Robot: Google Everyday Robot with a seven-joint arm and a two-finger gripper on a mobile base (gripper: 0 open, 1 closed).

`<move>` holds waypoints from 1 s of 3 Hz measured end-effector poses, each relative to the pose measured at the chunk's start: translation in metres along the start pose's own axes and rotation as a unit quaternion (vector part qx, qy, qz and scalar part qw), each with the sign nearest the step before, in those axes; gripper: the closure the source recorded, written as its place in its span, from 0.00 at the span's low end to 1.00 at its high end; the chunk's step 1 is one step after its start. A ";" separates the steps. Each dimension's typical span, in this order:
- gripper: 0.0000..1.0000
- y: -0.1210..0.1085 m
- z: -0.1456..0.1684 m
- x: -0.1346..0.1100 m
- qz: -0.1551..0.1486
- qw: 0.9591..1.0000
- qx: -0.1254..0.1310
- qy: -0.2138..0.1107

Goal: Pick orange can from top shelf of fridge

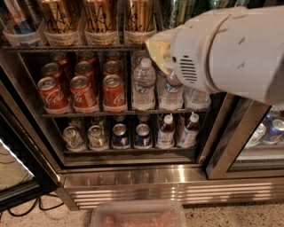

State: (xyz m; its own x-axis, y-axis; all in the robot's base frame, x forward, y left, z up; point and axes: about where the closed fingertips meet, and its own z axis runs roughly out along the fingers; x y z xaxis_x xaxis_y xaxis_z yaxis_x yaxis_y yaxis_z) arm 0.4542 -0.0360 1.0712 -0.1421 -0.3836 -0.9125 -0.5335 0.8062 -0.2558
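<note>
Room: speckled floor (pixel 230 216) in front of the fridge (pixel 133 177) — steel frame, dark inside, ribbed grille at the base.
Top shelf: wire rack, top shelf (pixel 88 47), clear trays along the front; three gold-orange cans in a row, green cans (pixel 175 11) to their right.
Orange can: orange can (pixel 139 17), rightmost of the three, upright in its tray.
My gripper: gripper (pixel 158 49) at the shelf's front rail, just right of and below the orange can; clenched or released — cannot tell.
In the way: my white arm (pixel 230 53) covers the shelf's right end.
Below: red cola cans (pixel 84 91) and water bottles (pixel 144 84) on the middle shelf.
Floor: plastic tub (pixel 137 215), black cable (pixel 31 205) at left.
</note>
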 end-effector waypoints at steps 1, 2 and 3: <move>0.82 0.000 0.000 0.000 0.000 1.000 0.000 0.000; 0.65 0.000 0.000 0.000 0.000 1.000 0.000 0.000; 0.42 -0.002 0.011 0.010 0.004 1.000 0.002 -0.001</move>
State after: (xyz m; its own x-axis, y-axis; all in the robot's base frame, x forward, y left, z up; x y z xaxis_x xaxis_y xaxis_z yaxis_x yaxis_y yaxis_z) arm 0.4630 -0.0366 1.0588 -0.1452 -0.3768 -0.9148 -0.5292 0.8108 -0.2500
